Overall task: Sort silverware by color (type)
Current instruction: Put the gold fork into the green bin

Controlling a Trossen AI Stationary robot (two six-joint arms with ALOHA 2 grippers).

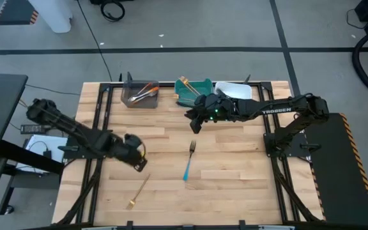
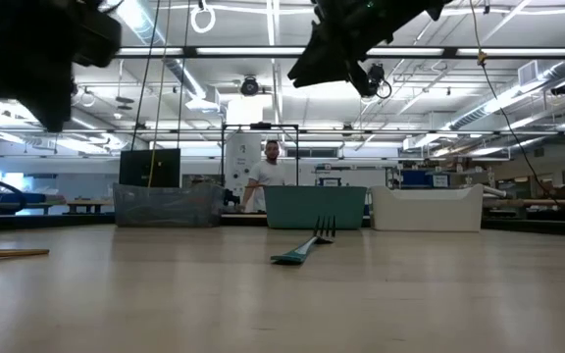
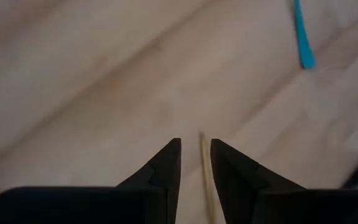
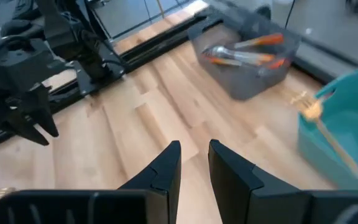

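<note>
Wooden planks made up the counter [image 1: 235, 191], with three bins ranged along its far edge and an open workshop behind, where a person stood well back from the work. Farthest left, the left gripper [image 1: 136, 160] hovered above the near-left part of the counter, its jaws slightly parted and holding nothing; in the left wrist view the gap between them [image 3: 195, 163] framed the slim shaft of the gold fork [image 1: 138, 191]. That fork lay just beside and nearer the front edge than the left gripper, its long axis slanting from the near left up toward the far right, so it ran roughly in line with the jaw gap and not across it. To its right, near the middle of the counter, lay the blue-handled fork [image 1: 188, 161], handle toward the front edge and tines toward the bins, its axis running almost front to back; it sat between the two arms, somewhat closer to the right one. At the far edge the grey bin [image 1: 139, 96] held orange-handled forks [image 4: 244, 53], the green bin [image 1: 193, 92] beside it already held pieces, and the white bin [image 1: 235, 89] stood rightmost. The right gripper [image 1: 193, 122] hung in the air in front of the green bin, jaws a little apart and empty. By position, the gold fork looked to be the left arm's next pick, which would likely call for a short reach forward and down.
</note>
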